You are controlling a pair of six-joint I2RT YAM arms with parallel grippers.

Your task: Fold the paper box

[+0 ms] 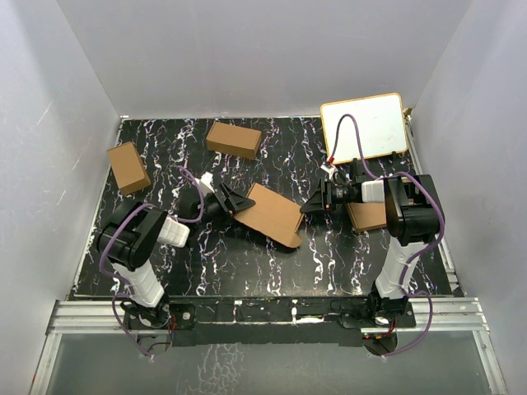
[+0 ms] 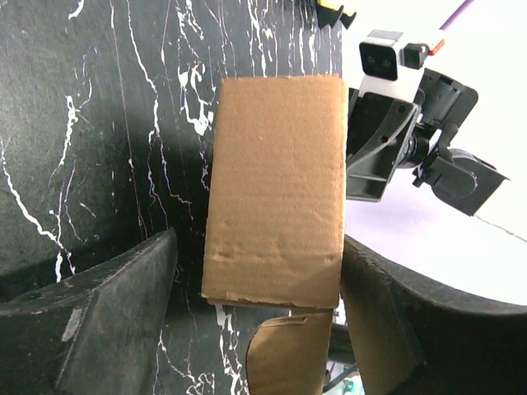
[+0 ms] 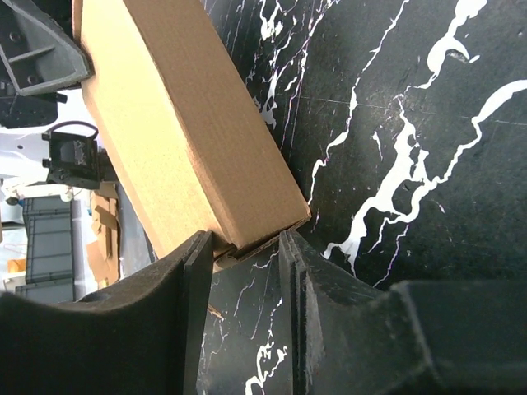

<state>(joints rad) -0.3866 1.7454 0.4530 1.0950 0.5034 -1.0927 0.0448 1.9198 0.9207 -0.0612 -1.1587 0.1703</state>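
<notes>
The paper box [image 1: 274,214] is a slim brown carton lying slantwise on the black marble table [image 1: 247,263] between both arms. My left gripper [image 1: 236,202] is open at its left end. In the left wrist view the fingers [image 2: 107,313] stand wide on either side of the carton [image 2: 276,181], and a rounded end flap [image 2: 292,358] hangs open between them. My right gripper [image 1: 312,206] is at the carton's right end. In the right wrist view the carton's end [image 3: 189,140] sits at the tips of that gripper [image 3: 245,240], whose jaws are a little apart with bare table between them.
Two shorter brown cartons [image 1: 128,167] [image 1: 234,139] lie at the back left. A white board [image 1: 365,126] lies at the back right. A brown pile of sheets [image 1: 368,216] lies partly under the right arm. White walls enclose the table.
</notes>
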